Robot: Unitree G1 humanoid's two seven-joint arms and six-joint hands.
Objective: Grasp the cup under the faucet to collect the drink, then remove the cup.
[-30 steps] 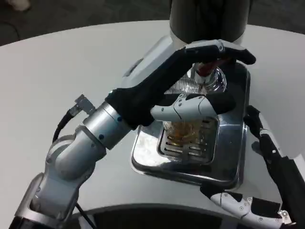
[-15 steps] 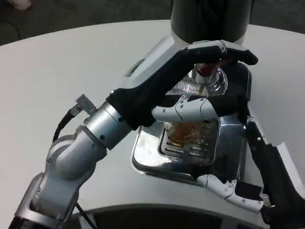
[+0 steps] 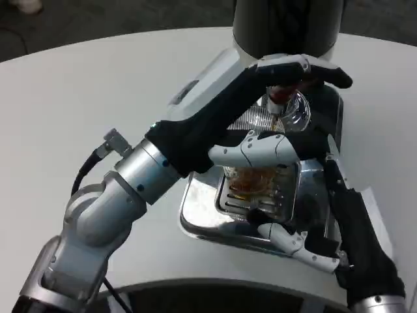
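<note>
White counter carries steel tray and dispenser. Left hand reaches over tray, top fingers at faucet, lower fingers across cup; firm hold cannot be told. Right hand beside cup, fingers apart, holding nothing. Cup on tray grate, under faucet, amber drink inside. Likely clear, stiff, slippery, heavier when full; take at mid-wall, keep upright.

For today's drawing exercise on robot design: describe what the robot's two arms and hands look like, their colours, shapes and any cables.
The left forearm is a silver cylinder with rounded joints, a small grey connector and a black cable. Its left hand is black with white finger segments. The right hand is likewise black with white segmented fingers, ending in a silver wrist ring.
</note>
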